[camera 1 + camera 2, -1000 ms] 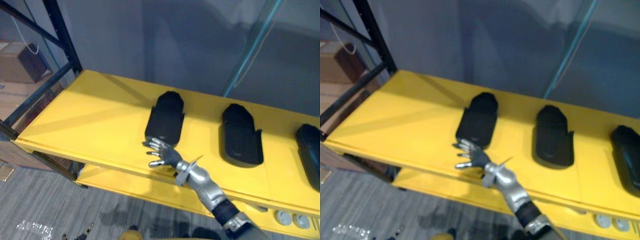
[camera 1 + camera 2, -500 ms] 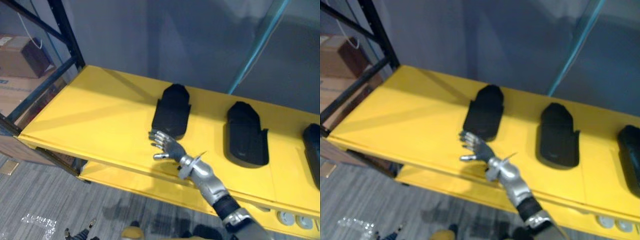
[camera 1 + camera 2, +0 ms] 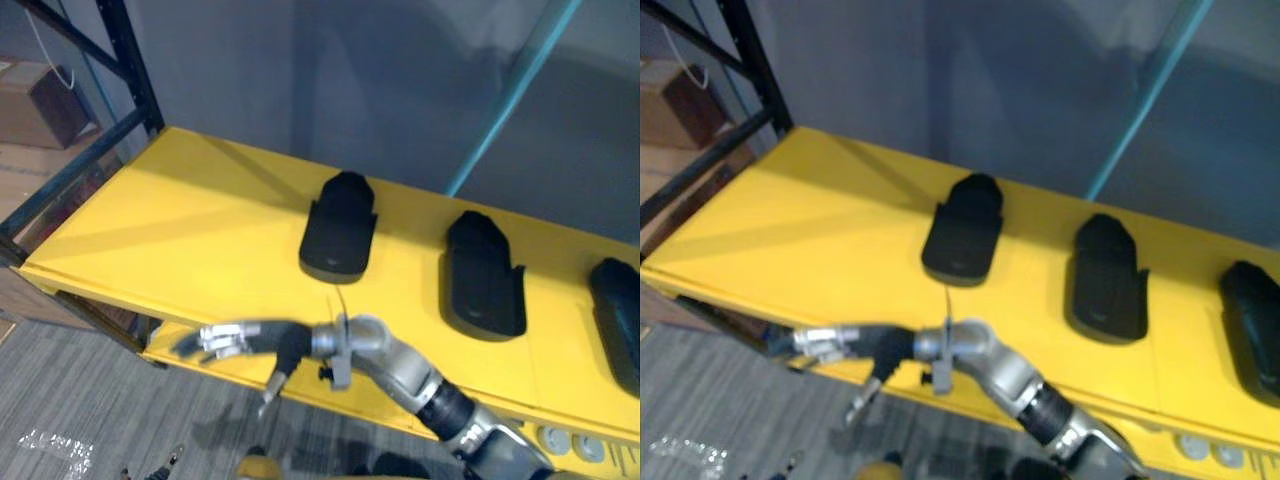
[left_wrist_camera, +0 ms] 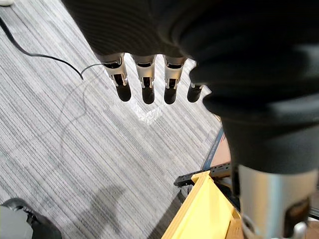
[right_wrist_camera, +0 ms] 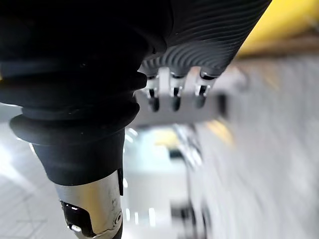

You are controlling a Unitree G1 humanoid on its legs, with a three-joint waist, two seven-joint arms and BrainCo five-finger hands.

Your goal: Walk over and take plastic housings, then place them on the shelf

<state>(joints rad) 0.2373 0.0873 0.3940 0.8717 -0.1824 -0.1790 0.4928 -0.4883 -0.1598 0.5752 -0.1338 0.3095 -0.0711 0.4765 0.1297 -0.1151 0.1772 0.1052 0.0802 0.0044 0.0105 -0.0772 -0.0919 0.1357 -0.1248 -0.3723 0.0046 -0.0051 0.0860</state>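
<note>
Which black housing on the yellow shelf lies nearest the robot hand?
The leftmost housing; the right robot hand hangs before the shelf's left part, and the other two lie farther right.

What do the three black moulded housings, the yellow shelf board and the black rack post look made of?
Black moulded housings: likely plastic, matte with a faint sheen, rounded one-piece shapes. Yellow shelf board: smooth, flat, evenly coloured, soft reflections; painted metal or laminated board, cannot tell. Black rack post: slim straight section, probably painted steel.
</note>
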